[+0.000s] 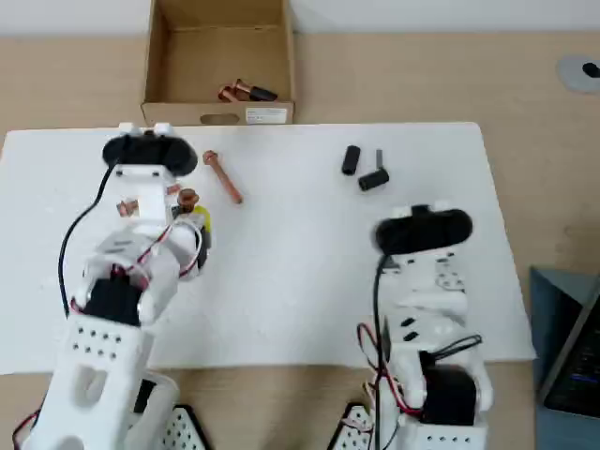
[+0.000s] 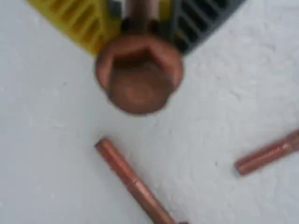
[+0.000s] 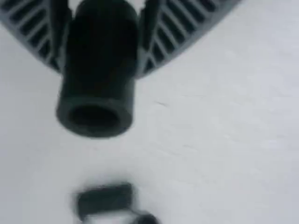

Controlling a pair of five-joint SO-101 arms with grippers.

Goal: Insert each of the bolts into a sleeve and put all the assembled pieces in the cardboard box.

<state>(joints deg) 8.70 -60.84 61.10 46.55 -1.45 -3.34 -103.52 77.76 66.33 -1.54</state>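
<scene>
Pairing step in hand: our left tool (image 2: 140, 16) pinches a bolt (image 2: 138, 77), our right tool (image 3: 100, 21) pinches a sleeve (image 3: 98, 79), both over the table (image 1: 525, 84), well apart; next, we judge, shank must meet bore squarely.

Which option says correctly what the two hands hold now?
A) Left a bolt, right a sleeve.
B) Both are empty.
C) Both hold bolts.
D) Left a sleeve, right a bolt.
A: the left hand is shut on a copper bolt and the right hand on a black sleeve, as each wrist view shows.
</scene>
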